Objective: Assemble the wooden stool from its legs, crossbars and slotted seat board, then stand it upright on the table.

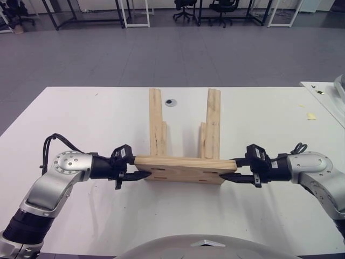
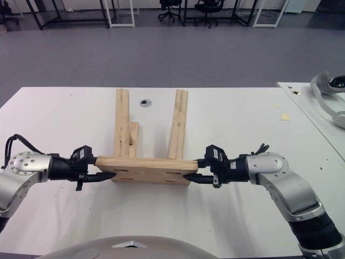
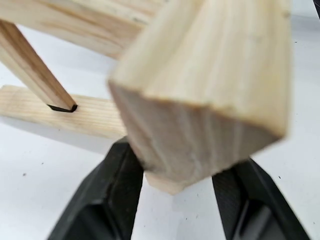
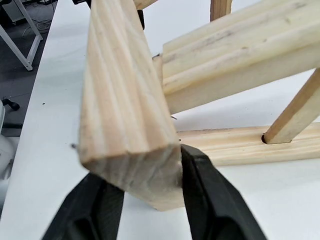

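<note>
Well, here's the stool tipped over on its side, and the pale, rectangular wooden seat board [image 1: 183,169] is the thing to watch. It stands on its long edge over the white table [image 1: 81,118], and its broad face with the small dark slots is turned back toward the robot. At the seat board's left end, the black two-fingered left gripper [image 1: 141,175] is clamped on. The left wrist view puts the board's cut end grain right between the two black fingers [image 3: 107,200], one either side of it. At the seat board's right end it's the same story: the black right gripper [image 1: 229,177] is closed around that end, fingers [image 4: 210,200] pressed against the wood on both sides. Beyond the seat board, away from the robot, the light wooden legs [image 1: 157,121] run out low over the table. One pair sits behind the seat board's left half and the other behind its right half, all joined to the board. A thin wooden crossbar [image 3: 35,70] plugs into a dark slot in one leg close behind the seat board. Whether the seat board's lower edge touches the table or sits just off it, can't tell from here. Farther out beyond the seat board, between the two leg pairs, there's a small round grey grommet [image 1: 171,102] in the tabletop. Well off to the seat board's right and farther back lies a little yellow paper scrap [image 1: 311,115]
</note>
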